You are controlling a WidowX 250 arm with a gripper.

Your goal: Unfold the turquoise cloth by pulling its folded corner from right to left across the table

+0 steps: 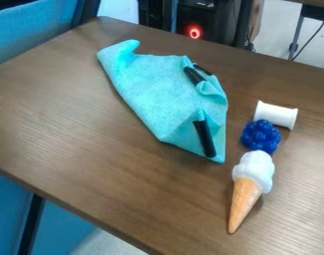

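A turquoise cloth (151,94) lies creased on the brown table, its upper left corner curled up. Black stick-like pieces show at its right part: one (194,75) at a fold near the upper right, with another black end (203,69) close beside it, and a longer one (205,138) at the lower right fold. What joins them under the cloth is hidden. To the right of the cloth, a white spool (276,115) lies on its side. Just below it is a dark blue bumpy berry-like toy (260,136), and below that a toy ice cream cone (247,191) with its tip toward the front.
The wooden table (78,134) has its left edge running down toward the lower middle. Blue partitions (31,30) stand beyond that edge. Behind the table's far edge are dark equipment with a red glowing ring (194,32) and a metal leg with a cable.
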